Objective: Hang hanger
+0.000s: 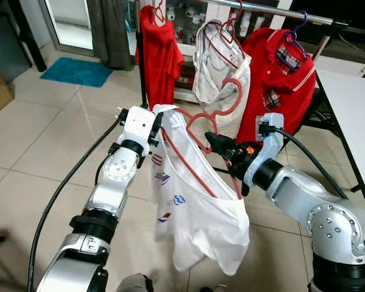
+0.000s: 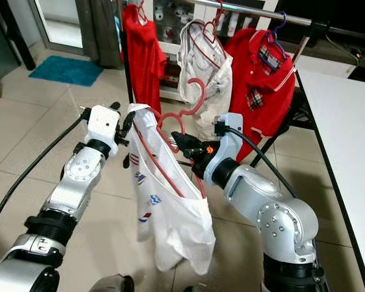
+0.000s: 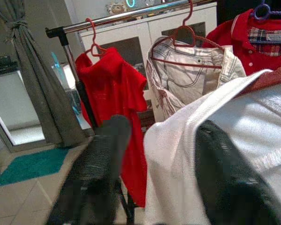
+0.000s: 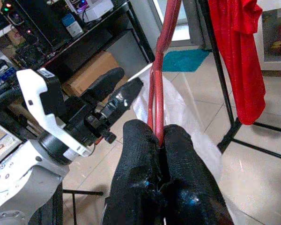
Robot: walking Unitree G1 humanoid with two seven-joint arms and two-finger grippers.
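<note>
The red hanger [image 1: 202, 125], bearing a limp white shirt [image 1: 194, 213], hangs near the clothes rail [image 1: 274, 12]; right end effector [image 4: 160, 140] pinches its stiff wire; left end effector [image 3: 154, 164] straddles the soft shoulder, fingers apart; light, sway-prone.

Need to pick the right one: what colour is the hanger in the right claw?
Red hanger, pinched by the right claw; clearest in the right wrist view.

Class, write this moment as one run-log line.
stage: hanger not yet on rail | right gripper: shut on red hanger | left gripper: open at white shirt shoulder
</note>
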